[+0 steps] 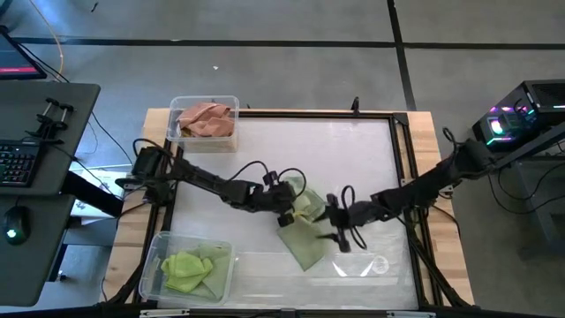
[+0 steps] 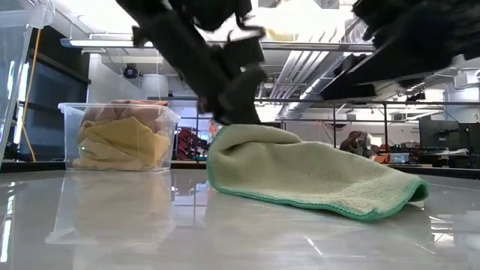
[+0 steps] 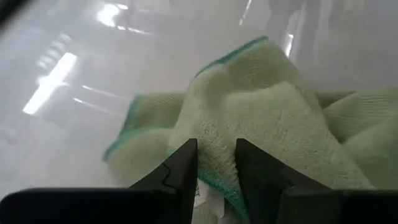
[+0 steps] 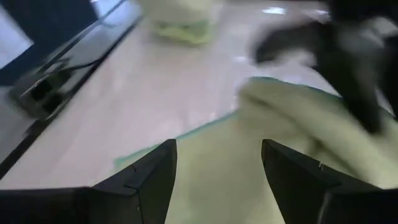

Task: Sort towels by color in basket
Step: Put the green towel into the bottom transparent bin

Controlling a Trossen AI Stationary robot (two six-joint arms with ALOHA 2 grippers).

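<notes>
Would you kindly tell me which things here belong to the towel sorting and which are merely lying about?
Belongs to the job:
- pale green towel, pinched by the left gripper
- right gripper, open over it
- bin of lime green towels
- bin of pink and yellow towels

Just lying about:
- keyboard
- mouse
- computer with coloured lights

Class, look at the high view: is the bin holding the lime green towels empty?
No, the bin holds lime green towels bunched inside it.

No legible text or labels.
</notes>
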